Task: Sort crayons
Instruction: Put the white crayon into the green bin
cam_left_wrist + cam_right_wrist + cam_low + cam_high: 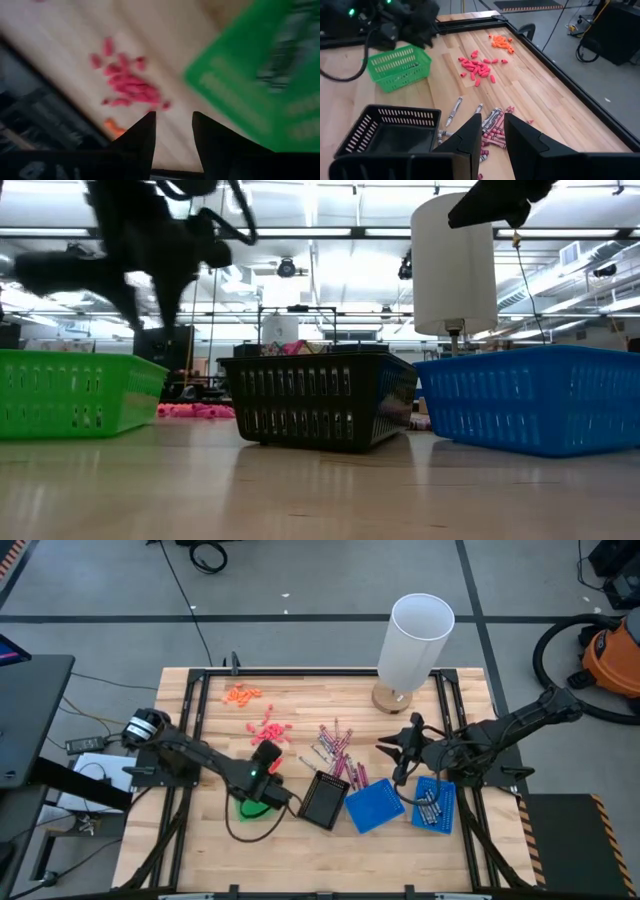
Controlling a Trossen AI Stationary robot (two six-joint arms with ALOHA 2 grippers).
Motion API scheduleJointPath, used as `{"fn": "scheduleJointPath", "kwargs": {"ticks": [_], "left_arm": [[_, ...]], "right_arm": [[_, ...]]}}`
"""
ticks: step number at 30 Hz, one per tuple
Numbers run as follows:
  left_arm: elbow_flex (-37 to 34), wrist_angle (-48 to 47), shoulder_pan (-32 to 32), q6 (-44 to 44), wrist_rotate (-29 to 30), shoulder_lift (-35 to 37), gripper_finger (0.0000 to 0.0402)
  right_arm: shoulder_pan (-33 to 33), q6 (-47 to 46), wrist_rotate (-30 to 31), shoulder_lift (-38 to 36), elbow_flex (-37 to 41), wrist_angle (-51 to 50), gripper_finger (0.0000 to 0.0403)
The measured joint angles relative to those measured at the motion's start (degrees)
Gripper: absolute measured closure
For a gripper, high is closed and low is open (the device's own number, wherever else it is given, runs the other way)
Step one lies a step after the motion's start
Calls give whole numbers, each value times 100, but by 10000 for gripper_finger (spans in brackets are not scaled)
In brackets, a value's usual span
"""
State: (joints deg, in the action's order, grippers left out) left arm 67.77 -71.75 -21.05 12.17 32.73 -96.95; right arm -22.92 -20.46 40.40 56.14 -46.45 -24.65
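Crayons point(337, 748) lie in a loose pile near the table's point(300, 690) centre, pink-magenta & grey sticks mixed, a few strays trailing toward the black tray point(324, 800). More crayons sit inside the blue tray point(434, 804) near the table's right edge; another blue tray point(374, 806) stands between it & the black one.

Left claw point(268, 772) hangs over the green tray point(258, 806), about midway front to back, left of centre. Its wrist view shows the two fingers point(142, 137) parted w/ a clear gap, nothing between them; green tray and coral-red bits point(127, 82) blurred beyond.

Right claw point(402, 762) hovers off the table right of the crayon pile, just behind the blue trays. Fingers point(470, 135) apart w/ a narrow gap, empty; crayon pile shows past the tips, black tray beside it.

Coral-red bits cluster left of centre, orange bits point(242, 694) nearer the back-left corner. White cylinder on a wood base point(412, 645) stands at the back edge, right of centre.

Low view: green, black, blue trays in a row across the table; can't tell tray contents there.
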Motion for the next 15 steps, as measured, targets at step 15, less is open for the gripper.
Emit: {"fn": "scheduleJointPath", "kwargs": {"ticks": [15], "left_arm": [[0,2508,975,1625,-413,-7,262]], "right_arm": [[0,236,0,0,314,413,311]]}}
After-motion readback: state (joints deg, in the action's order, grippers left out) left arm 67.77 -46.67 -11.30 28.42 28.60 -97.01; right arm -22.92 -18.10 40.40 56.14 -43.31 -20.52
